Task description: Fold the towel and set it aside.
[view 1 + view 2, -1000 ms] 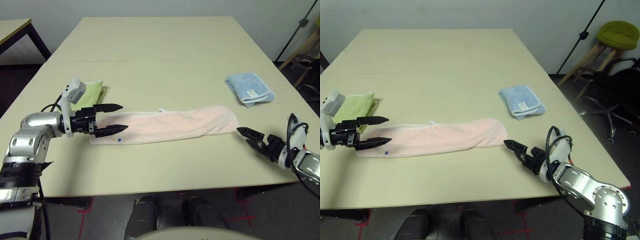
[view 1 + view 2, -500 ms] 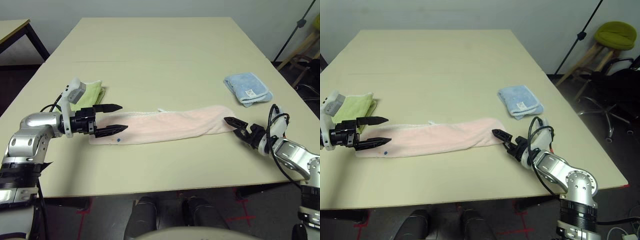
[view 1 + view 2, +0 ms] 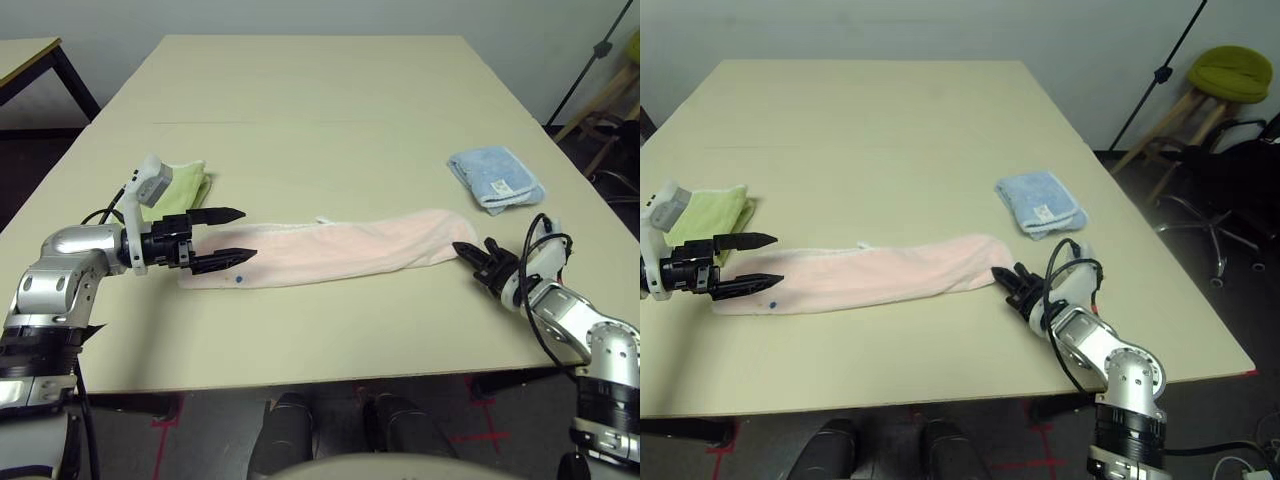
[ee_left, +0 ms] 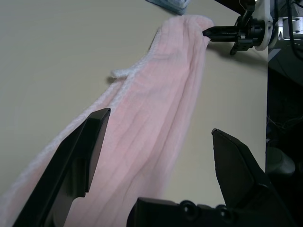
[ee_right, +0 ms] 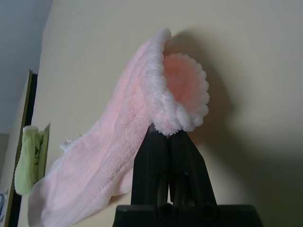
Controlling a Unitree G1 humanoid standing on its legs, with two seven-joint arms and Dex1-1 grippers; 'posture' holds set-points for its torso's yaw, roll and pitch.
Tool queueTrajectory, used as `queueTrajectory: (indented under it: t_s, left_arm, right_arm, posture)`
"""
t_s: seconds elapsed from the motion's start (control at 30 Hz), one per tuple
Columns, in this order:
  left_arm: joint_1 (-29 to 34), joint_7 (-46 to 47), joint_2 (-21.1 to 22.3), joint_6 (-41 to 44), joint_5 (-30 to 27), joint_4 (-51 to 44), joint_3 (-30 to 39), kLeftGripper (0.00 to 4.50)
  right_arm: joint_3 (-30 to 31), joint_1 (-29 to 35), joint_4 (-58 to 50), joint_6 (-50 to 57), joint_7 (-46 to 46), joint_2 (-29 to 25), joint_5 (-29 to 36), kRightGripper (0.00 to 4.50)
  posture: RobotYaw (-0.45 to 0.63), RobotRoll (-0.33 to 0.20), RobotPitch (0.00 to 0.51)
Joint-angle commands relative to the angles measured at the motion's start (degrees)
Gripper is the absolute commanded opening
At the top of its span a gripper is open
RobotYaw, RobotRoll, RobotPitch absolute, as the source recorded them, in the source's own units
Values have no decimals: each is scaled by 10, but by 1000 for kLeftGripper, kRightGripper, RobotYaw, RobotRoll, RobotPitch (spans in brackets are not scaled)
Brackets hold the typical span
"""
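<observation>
The right gripper, black with two tapered fingers, is at the near corner of the right-hand end of the long pale pink terry towel with white bobbled edging. Its fingers are pressed together on that corner, pinching the edging, and the end of the cloth curls up above the fingertips. The left gripper, the black two-fingered one, is over the towel's left-hand end with its fingers spread wide and nothing between them.

The towel lies as a narrow strip across the near part of the pale table, its long axis running from the left gripper to the right one. From the right gripper the rest of the cloth stretches away to the robot's left, so the coming fold most likely calls for the right arm, the nearer to the pinched end, to carry that end leftward along the strip. A corner grip this small could slip or twist the layers.

Farther back, a folded yellow-green cloth lies beyond the left gripper, and a folded light-blue cloth beyond the towel's right-hand end.
</observation>
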Motion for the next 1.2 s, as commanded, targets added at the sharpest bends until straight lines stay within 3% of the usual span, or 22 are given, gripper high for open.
queueTrajectory:
  t_s: [0.03,0.3,0.4,0.5,0.63,0.7,0.9,1.2]
  left_arm:
    - [-7,-1,-2,4,3,1,-4,4500]
    - [-20,-9,-4,1,9,18,-13,4500]
    - [-29,-10,-10,0,12,24,-19,4500]
    - [-36,-11,-15,-2,15,29,-24,4500]
    - [-39,-11,-16,-1,15,30,-25,4500]
    - [-37,-10,-16,0,15,29,-24,4500]
    - [-13,4,-15,8,8,4,-11,4500]
    - [16,24,-17,18,-1,-26,1,4500]
  right_arm:
    - [-27,38,-26,-25,13,-9,-31,31]
    - [-116,102,-65,-28,85,-107,-26,31]
    - [-117,108,-68,-24,142,-156,-49,31]
    - [-61,111,-96,-28,233,-226,-113,31]
    - [64,83,-149,-36,347,-319,-204,31]
    - [117,63,-160,-37,381,-340,-239,31]
    - [259,-26,-182,25,397,-313,-288,31]
    - [332,-72,-161,56,391,-256,-360,31]
  posture:
    - [106,0,123]
    - [70,0,125]
    - [57,0,125]
    - [56,0,125]
    - [64,0,124]
    - [64,0,124]
    - [116,0,126]
    - [137,0,121]
